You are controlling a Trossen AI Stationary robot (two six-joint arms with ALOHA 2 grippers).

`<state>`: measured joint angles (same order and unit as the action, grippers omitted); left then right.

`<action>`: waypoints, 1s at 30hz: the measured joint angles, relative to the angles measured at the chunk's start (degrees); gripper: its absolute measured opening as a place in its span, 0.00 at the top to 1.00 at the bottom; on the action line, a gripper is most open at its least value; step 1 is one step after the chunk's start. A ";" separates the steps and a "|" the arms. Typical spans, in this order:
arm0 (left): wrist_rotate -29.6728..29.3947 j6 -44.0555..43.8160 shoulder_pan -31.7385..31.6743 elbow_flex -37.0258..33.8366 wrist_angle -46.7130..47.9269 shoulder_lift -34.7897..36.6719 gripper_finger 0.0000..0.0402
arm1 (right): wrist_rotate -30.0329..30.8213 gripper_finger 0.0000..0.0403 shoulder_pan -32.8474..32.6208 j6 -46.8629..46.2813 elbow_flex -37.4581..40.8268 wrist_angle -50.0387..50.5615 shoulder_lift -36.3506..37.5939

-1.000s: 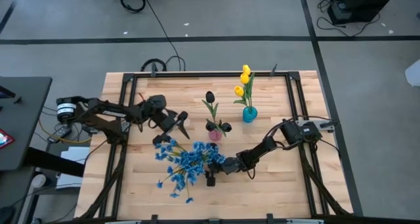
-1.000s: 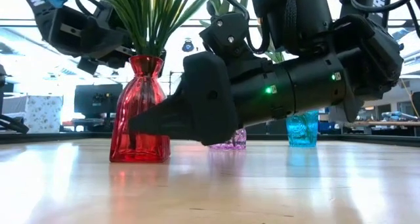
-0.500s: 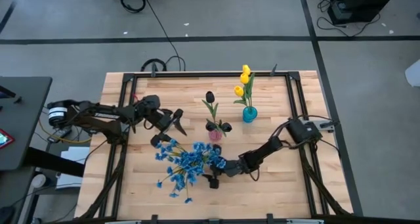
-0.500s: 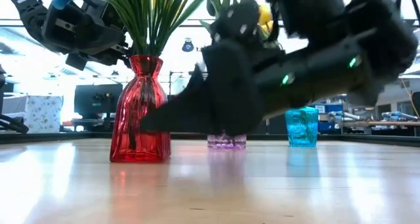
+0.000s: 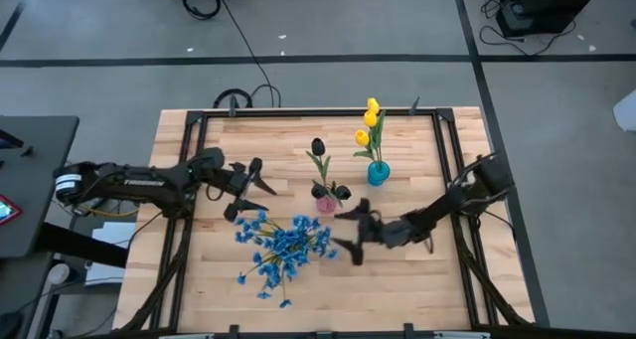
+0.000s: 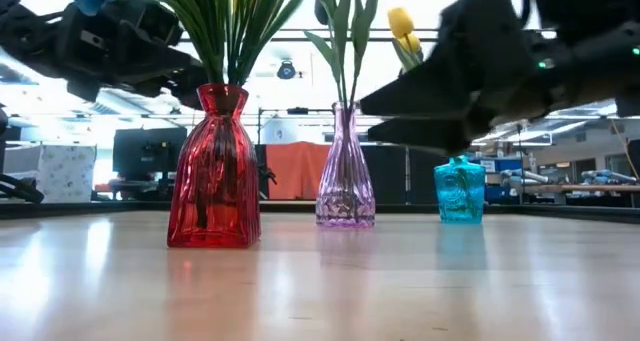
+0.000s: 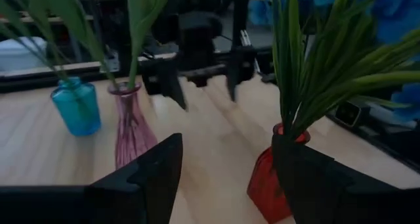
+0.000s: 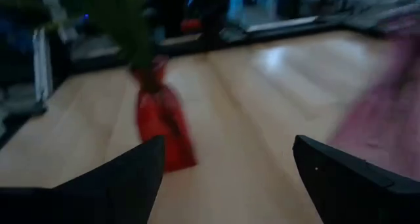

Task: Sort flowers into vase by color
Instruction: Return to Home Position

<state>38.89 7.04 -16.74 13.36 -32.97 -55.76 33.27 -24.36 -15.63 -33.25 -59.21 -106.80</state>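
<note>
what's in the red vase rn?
Green stems fan out of the red vase, showing dark through its glass. From above, blue flowers cover the vase itself. Stem count cannot be told.

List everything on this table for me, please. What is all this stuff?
table: one, pale wood, under everything
red vase: one, red, near the table's middle
blue flowers: one big bunch, blue, in the red vase
pink vase: one, pink, behind the red vase
black flowers: at least two, near-black, in the pink vase
blue vase: one, turquoise, right of the pink vase
yellow flowers: about three, yellow, in the blue vase
left gripper: one, dark, open, left of the flowers
right gripper: one, dark, open, right of the blue flowers
</note>
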 joint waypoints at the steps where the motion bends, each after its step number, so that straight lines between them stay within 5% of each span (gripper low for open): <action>1: -0.47 -1.03 0.27 -0.71 -0.27 1.19 0.40 | 0.68 0.15 0.02 0.20 2.23 -2.43 1.18; 9: -7.40 -1.61 1.34 -5.21 1.65 10.52 0.40 | 3.18 0.15 0.70 0.47 18.05 -17.38 11.34; 21: -9.10 -6.45 1.32 -9.85 3.15 22.02 0.40 | 0.23 0.15 4.02 -0.76 31.21 -16.96 32.13; 30: -9.32 -7.12 1.32 -11.01 7.69 28.61 0.43 | 0.55 0.15 3.01 3.40 32.98 -8.71 47.85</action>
<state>29.56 -0.08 -15.42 2.35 -25.28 -27.15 33.82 -21.35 -12.23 -0.27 -67.92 -58.95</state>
